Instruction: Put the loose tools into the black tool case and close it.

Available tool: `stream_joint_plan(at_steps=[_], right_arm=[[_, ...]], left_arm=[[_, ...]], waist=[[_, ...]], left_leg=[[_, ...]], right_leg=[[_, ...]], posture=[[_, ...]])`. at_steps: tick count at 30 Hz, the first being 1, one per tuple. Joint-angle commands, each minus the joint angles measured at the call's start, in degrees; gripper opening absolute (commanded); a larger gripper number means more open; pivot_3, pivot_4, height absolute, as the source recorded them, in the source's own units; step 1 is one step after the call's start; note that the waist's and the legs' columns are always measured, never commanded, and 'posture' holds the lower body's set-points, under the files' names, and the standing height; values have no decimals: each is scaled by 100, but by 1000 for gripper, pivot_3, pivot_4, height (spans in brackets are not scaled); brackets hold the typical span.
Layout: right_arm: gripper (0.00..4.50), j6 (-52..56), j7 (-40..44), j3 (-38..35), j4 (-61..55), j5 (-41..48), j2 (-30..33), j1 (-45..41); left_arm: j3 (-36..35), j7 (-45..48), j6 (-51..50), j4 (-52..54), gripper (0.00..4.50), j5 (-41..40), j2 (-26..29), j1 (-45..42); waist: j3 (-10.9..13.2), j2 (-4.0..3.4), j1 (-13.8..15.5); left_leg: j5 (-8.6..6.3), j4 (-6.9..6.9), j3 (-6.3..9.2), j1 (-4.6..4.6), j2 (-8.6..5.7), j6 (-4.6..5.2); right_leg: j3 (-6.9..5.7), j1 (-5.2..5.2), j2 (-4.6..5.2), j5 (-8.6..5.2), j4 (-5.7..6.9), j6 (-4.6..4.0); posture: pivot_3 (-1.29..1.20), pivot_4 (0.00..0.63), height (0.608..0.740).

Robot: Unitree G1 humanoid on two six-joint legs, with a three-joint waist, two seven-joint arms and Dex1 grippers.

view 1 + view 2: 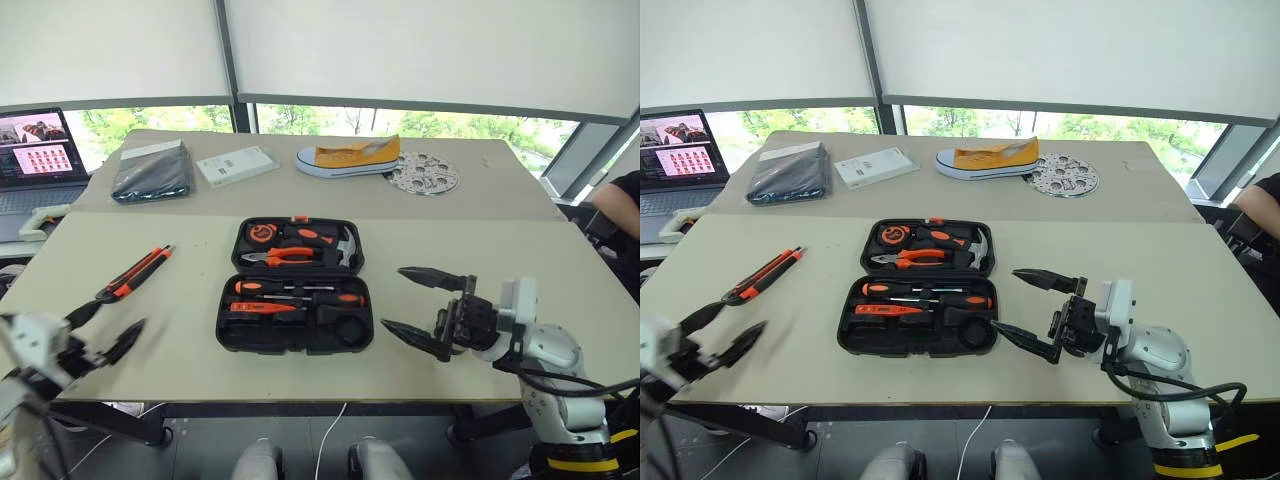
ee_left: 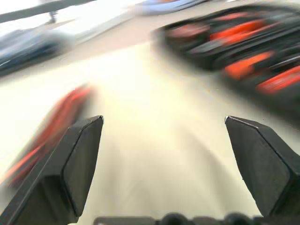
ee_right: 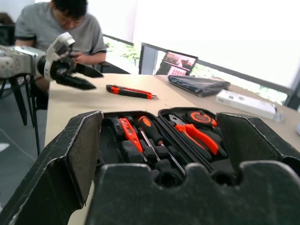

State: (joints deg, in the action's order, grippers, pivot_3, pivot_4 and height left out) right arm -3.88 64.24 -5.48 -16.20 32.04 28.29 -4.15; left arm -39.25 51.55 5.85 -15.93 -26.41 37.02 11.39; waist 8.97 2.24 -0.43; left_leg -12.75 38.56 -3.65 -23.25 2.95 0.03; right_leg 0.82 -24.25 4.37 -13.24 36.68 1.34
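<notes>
With both grippers open, we should slide our left gripper (image 1: 100, 335) forward around the long orange-and-black knife (image 1: 135, 273), then carry it right to the open black plastic case (image 1: 296, 298).

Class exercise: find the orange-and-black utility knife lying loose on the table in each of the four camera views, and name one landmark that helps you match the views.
Left eye view: knife, left of the open case.
Right eye view: knife, again left of the case.
Left wrist view: blurred orange streak beside one finger.
Right wrist view: knife on the table beyond the case, near the left end effector.
Shared landmark: the case.
</notes>
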Motion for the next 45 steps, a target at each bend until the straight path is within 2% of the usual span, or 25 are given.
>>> stream_joint_plan(at_steps=[1,8,11,13,17,19,24,31,32,33,39,42,43,45], right_arm=[[4500,-404,82,69,-139,-119,-49,47],[4500,-206,-91,220,-335,-84,-6,-15],[4500,-29,-262,255,-493,-3,1,-180],[4500,70,-351,279,-553,25,-4,-276],[4500,161,-393,334,-534,-20,21,-379],[4500,170,-399,338,-502,-53,45,-402],[4500,172,-426,347,-547,-119,124,-363],[4500,233,-591,296,-682,-68,164,-261],[4500,238,-598,283,-691,-56,178,-234],[4500,236,-595,267,-697,-44,195,-202],[4500,198,-521,224,-588,-3,281,-193],[4500,142,-445,172,-476,-1,306,-245],[4500,106,-396,145,-428,-7,324,-258],[4500,-99,-52,135,-282,-76,469,-271]], left_arm=[[-614,-570,-360,16,4441,-249,-3,381],[-473,-908,-1178,247,4441,-358,149,340],[43,-944,-2065,284,4441,-340,588,-340],[419,-924,-2268,97,4441,-144,912,-942],[1251,-981,-2678,-723,4441,276,1386,-2515],[1738,-875,-2702,-1157,4441,604,1477,-3089],[2758,-437,-2867,-2456,4441,1265,1501,-4411],[3386,-324,-2791,-3771,4441,1903,1442,-5321],[3409,-269,-2814,-3887,3934,1934,1439,-5374],[3452,-145,-2882,-3981,3773,1962,1449,-5390],[3259,209,-2681,-4173,1626,1878,1463,-5321],[2747,661,-1465,-3892,1600,1437,1337,-5193],[2584,971,-954,-3678,1600,1247,1271,-5117],[2541,1851,-554,-3140,1600,964,1222,-4900]], waist=[[0,2,3],[-2,6,106],[0,11,141],[0,13,150],[-6,24,132],[-6,25,98],[-7,30,-7],[-1,39,-36],[-1,40,-34],[-1,41,-27],[-2,40,-26],[-2,40,-25],[-1,41,-22],[7,57,10]], left_leg=[[-1,0,0,0,1,-2],[-27,0,-1,4,2,-46],[-28,0,-2,2,1,-48],[-28,0,-2,0,3,-48],[-22,0,-6,-3,-7,-41],[1,-2,-9,-4,-11,-3],[-5,-37,-16,-8,-14,-10],[-7,-55,-8,-13,-13,-13],[-7,-55,-9,-12,-13,-13],[-7,-55,-9,-11,-14,-13],[-6,-55,-10,2,-20,-13],[-6,-54,-10,3,-19,-13],[-6,-54,-10,0,-19,-13],[-6,-54,-10,-4,-18,-13]], right_leg=[[0,-1,2,-11,-3,-19],[-7,-6,7,-14,-2,-23],[-11,-6,7,-14,-1,-23],[-21,-15,6,-14,1,-24],[-20,2,0,-9,2,-25],[-16,4,-1,11,1,-1],[-6,-10,-14,20,-8,-29],[-7,-17,-25,9,-5,-33],[-7,-17,-24,8,-5,-32],[-7,-15,-23,8,-4,-31],[-6,-5,-12,-2,0,-15],[-5,-5,-12,-1,1,-17],[-6,-6,-11,4,2,-24],[-8,-9,-8,7,1,-30]], posture=[[0,150,740],[0,150,740],[0,150,740],[0,150,740],[0,150,740],[0,150,740],[0,150,740],[0,150,740],[0,150,740],[0,150,740],[0,150,740],[0,150,740],[0,150,740],[0,150,740]])
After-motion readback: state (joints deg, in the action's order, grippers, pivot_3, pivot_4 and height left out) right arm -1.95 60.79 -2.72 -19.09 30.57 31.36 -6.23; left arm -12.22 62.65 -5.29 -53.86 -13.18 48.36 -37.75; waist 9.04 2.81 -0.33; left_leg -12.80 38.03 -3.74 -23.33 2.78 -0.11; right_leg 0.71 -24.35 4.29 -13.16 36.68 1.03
